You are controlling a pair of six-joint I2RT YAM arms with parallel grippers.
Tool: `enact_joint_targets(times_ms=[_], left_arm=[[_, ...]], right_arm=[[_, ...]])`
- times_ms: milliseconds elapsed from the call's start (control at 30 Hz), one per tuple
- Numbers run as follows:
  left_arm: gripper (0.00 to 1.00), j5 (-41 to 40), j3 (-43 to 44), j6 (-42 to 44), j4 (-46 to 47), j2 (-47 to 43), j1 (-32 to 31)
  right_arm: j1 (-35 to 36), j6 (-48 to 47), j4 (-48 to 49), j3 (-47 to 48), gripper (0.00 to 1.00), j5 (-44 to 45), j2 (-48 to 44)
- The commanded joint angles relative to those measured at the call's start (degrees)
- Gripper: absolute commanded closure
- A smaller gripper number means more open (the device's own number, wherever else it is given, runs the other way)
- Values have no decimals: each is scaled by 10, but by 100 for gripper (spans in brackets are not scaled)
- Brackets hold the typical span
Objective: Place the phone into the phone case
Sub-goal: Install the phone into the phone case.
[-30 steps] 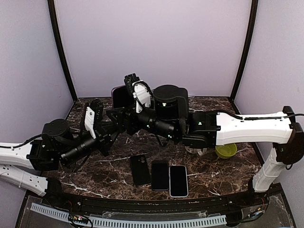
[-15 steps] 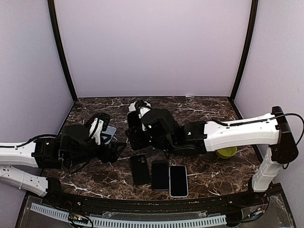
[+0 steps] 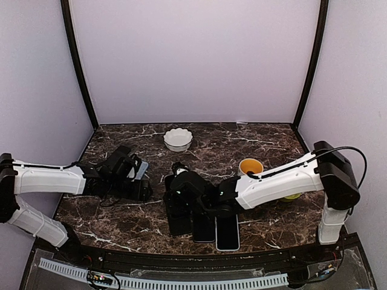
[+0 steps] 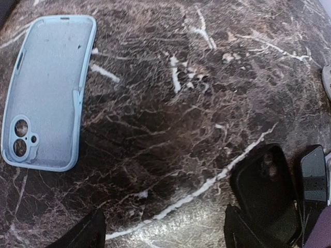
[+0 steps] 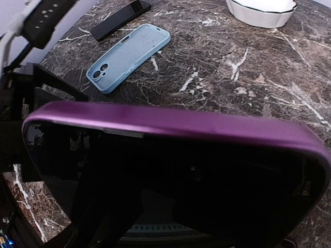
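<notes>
One purple phone (image 5: 170, 120) sits clamped across the right pincer (image 3: 179, 196), we judge, its glossy rim filling the wrist view and hiding the fingers. The left pincer (image 4: 165, 232) hangs wide open and empty, with the light blue case (image 4: 49, 93) lying cavity up on the marble table (image 4: 207, 103), ahead and to the left of its fingertips. We expect the phone to be stiff, slick and glass-faced, best held across its long edges. The case looks light and pliable and likely needs pinning at a corner before it skates.
</notes>
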Motion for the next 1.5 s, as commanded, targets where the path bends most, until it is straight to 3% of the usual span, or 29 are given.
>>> enact_joint_targets(times_ms=[0,667,1133,1467], left_arm=[[20,36,-9,-20,16,17,12],[20,29,-10,-15,29,30,14],[20,10,-10,-10,25,19,13],[20,1,-9,-6,17,8,13]], right_arm=[[11,46,66,-4,100,-15,11],[43,87,-113,87,100,60,92],[52,154,-143,73,100,54,116],[59,136,-164,82,100,11,111]])
